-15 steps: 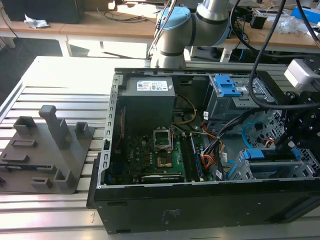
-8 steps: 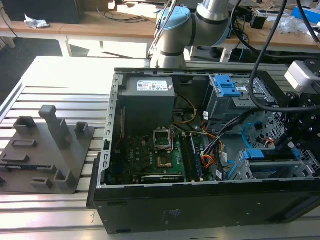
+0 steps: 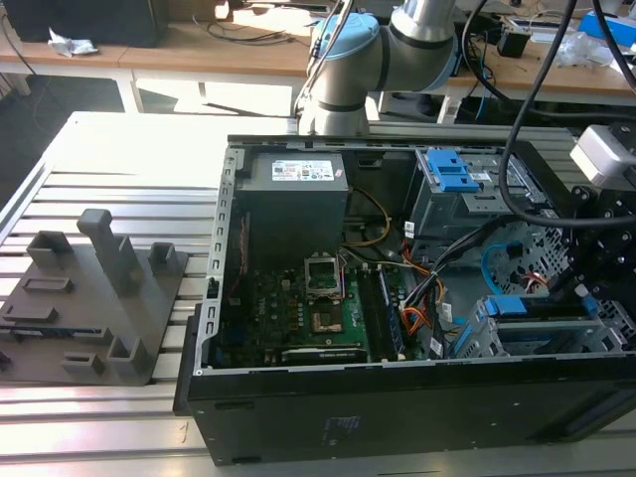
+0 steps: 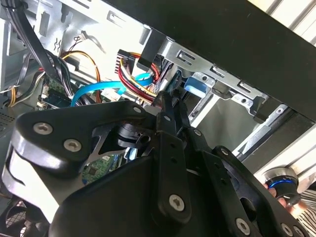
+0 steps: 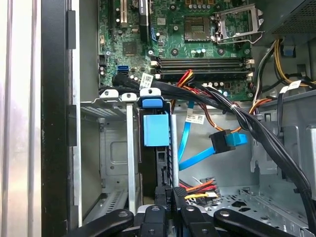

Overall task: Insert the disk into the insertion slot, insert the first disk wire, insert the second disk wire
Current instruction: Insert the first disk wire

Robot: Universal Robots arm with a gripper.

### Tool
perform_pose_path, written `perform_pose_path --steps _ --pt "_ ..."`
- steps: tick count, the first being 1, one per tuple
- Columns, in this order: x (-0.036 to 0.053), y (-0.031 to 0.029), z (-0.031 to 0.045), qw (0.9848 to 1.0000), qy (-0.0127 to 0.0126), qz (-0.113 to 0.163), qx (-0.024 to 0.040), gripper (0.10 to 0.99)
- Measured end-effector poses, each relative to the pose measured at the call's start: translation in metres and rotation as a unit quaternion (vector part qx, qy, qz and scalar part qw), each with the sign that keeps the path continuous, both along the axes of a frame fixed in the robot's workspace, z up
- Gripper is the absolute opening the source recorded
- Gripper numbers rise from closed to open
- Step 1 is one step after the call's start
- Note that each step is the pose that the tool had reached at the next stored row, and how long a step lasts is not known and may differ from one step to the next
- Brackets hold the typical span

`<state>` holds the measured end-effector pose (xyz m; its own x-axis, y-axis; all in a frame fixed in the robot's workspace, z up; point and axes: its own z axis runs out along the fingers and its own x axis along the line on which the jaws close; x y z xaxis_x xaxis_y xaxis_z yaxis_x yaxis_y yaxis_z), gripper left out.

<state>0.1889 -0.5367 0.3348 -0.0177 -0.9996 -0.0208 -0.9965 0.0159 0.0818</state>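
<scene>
Since the disk sits inside the insertion slot, step 1 looks done imo. Gripper pinched narrow just beside the slot; second disk wire hangs loose nearby, prob not plugged yet.

Sunlit wooden benches, slatted alu table

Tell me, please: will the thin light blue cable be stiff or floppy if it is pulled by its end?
Probably floppy but a little springy: the light blue cable is thin and flat and bends in a loose curve. Likely light as well, being so slim. It might snag when pulled, since the black cable bundle lies across its upper part.
</scene>
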Motion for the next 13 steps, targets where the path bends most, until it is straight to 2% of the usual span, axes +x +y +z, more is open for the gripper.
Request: perform_pose_path --steps 4,5,6,8,9,11,13 --pt "0.0000 -0.0001 -0.0014 1.0000 -0.0001 0.000 0.0019 0.173" --pt "0.0000 -0.0002 -0.0019 1.0000 0.0000 0.000 0.0024 0.184" --pt "-0.0001 -0.0003 -0.0015 1.0000 0.0001 0.000 0.0021 0.247" --pt "-0.0001 -0.0002 -0.0010 1.0000 0.0001 0.000 0.0021 0.247" --pt "-0.0001 -0.0003 0.0026 1.0000 0.0000 0.000 0.0019 0.247" --pt "-0.0001 -0.0001 0.0198 1.0000 0.0000 0.000 0.0020 0.247" --pt "-0.0001 0.0016 0.0323 1.0000 0.0000 0.000 0.0021 0.231"
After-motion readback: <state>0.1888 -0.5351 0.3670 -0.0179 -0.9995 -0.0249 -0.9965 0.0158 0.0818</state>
